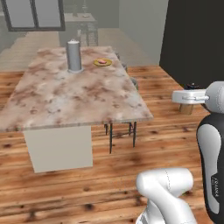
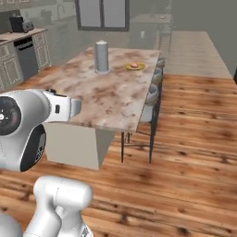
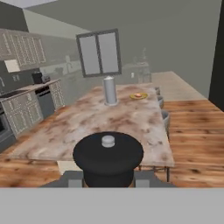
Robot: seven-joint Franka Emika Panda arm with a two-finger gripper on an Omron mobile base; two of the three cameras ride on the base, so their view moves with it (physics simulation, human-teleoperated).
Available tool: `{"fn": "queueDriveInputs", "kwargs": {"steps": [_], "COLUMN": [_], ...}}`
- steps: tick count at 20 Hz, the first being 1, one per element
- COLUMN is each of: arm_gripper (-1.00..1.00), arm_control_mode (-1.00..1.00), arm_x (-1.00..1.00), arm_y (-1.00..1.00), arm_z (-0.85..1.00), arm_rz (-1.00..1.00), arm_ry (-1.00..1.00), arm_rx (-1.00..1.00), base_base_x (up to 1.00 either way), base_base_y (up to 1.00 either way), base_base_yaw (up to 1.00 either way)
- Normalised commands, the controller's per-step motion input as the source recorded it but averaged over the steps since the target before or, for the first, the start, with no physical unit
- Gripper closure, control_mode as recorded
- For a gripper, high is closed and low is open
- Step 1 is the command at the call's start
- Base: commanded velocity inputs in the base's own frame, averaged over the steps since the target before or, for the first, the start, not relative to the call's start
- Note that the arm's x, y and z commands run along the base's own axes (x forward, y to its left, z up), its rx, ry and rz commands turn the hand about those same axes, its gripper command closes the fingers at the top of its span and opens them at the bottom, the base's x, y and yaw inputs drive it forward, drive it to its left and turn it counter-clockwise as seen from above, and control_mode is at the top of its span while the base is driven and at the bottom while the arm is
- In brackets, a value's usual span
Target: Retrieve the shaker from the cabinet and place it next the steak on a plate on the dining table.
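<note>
Nearest the lens, the shaker (image 3: 107,154) is seen clamped in the hand (image 3: 107,179), dark cap up, short of the tabletop's (image 3: 87,127) near edge. Farther back on the marbled stone, a grey cylinder (image 3: 110,90) stands left of the plate (image 3: 139,96) carrying the steak (image 3: 138,95).

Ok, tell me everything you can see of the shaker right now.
The shaker sits between the fingers of the end effector, held off the floor, short of the dining table. The hand view shows its wide round dark cap with a small pale knob. In the left base view its tan, wooden-looking body hangs upright below the white hand.
</note>
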Motion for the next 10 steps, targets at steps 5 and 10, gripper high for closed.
{"fn": "queueDriveInputs", "kwargs": {"steps": [5, 10], "arm_gripper": [1.00, 1.00], "arm_control_mode": [1.00, 1.00], "arm_x": [0.00, 0.00], "arm_y": [0.00, 0.00], "arm_z": [0.00, 0.00], "arm_rz": [0.00, 0.00], "arm_ry": [0.00, 0.00], "arm_rx": [0.00, 0.00], "base_base_x": [0.17, 0.23], "base_base_y": [-1.00, -1.00], "base_base_yaw": [-0.07, -0.07]}}
